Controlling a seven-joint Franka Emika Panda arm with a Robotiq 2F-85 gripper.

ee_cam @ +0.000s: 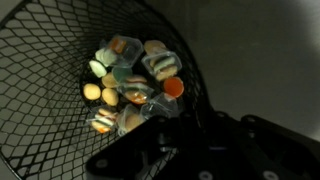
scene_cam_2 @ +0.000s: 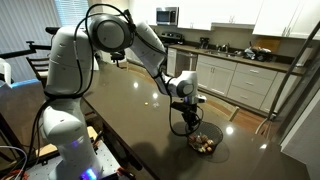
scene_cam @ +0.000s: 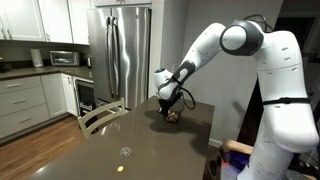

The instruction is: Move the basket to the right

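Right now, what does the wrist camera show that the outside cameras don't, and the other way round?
Only the wrist view shows the basket's contents clearly: small pale, yellowish and orange items inside the wire mesh. Only the exterior views show the whole arm, the fridge and the cabinets. Both share the basket and the gripper right over it. Neither settles whether the gripper is holding it.
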